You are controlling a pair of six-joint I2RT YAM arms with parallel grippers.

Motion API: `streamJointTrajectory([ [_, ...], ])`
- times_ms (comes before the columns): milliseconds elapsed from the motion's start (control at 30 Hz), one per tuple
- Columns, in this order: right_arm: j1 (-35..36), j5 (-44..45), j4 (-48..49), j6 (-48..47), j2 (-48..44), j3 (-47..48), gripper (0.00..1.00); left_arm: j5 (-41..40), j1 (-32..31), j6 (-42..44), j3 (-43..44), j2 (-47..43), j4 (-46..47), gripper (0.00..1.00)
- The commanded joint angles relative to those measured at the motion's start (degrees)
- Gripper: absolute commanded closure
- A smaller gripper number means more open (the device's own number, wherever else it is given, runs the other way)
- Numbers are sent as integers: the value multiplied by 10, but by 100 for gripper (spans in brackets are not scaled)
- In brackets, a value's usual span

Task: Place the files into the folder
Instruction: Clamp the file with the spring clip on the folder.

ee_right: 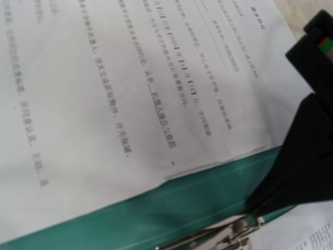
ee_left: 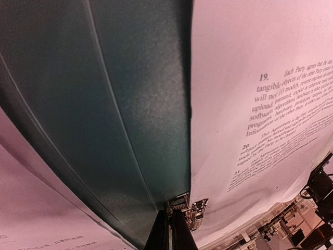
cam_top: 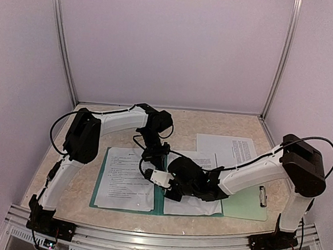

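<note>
1. Top view: the folder (cam_top: 101, 180) lies open and flat on the table (cam_top: 189, 122), in the lower middle of the frame. The files (cam_top: 128, 179) cover its left half, and more printed paper lies on its right half, mostly under my right arm. One loose sheet (cam_top: 228, 147) sits right of centre, above my right forearm. A pale green clipboard (cam_top: 246, 208) lies at the lower right, just beside the folder. My left gripper (cam_top: 151, 157) points down over the folder's spine at frame centre. My right gripper (cam_top: 154, 177) is just below it, reaching in from the right. Both are closed with nothing in them.

2. Left wrist view: the folder (ee_left: 135, 104) fills the middle as a dark teal band. A sheet of the files (ee_left: 260, 104) is on the right, with small black text, and another pale sheet is in the lower left corner. My left gripper (ee_left: 169, 234) is at the bottom centre, its jaws pressed together and empty, right beside a small metal clip (ee_left: 190, 208).

3. Right wrist view: the files (ee_right: 130, 94) fill the upper left, their print blurred. The folder (ee_right: 171, 208) shows as a teal strip along the bottom, with the metal clip (ee_right: 218, 234) at the bottom edge. My right gripper (ee_right: 270, 192) is a dark wedge at the right, closed and holding nothing. I cannot tell whether its tip touches the folder.
</note>
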Motion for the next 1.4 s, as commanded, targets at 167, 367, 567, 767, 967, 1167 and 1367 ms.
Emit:
streamJointTrajectory([
  [167, 27, -54, -77, 43, 24, -57, 100, -32, 7, 15, -13, 12, 19, 100],
  [367, 34, -57, -79, 54, 28, -67, 100, -34, 8, 17, -16, 9, 20, 100],
  [567, 36, -64, -91, 60, 27, -79, 100, -43, 9, 22, -20, 8, 22, 100],
  [767, 43, -65, -93, 64, 26, -89, 100, -47, 11, 26, -19, 10, 24, 100],
  [967, 60, -8, -112, 64, 44, -85, 100, -45, 12, 26, -19, 9, 25, 100],
  [1167, 85, 69, -117, 73, 67, -75, 100, -42, 13, 27, -22, 6, 30, 100],
  [1367, 115, 148, -106, 54, 82, -73, 100, -43, 16, 36, -22, 8, 29, 100],
])
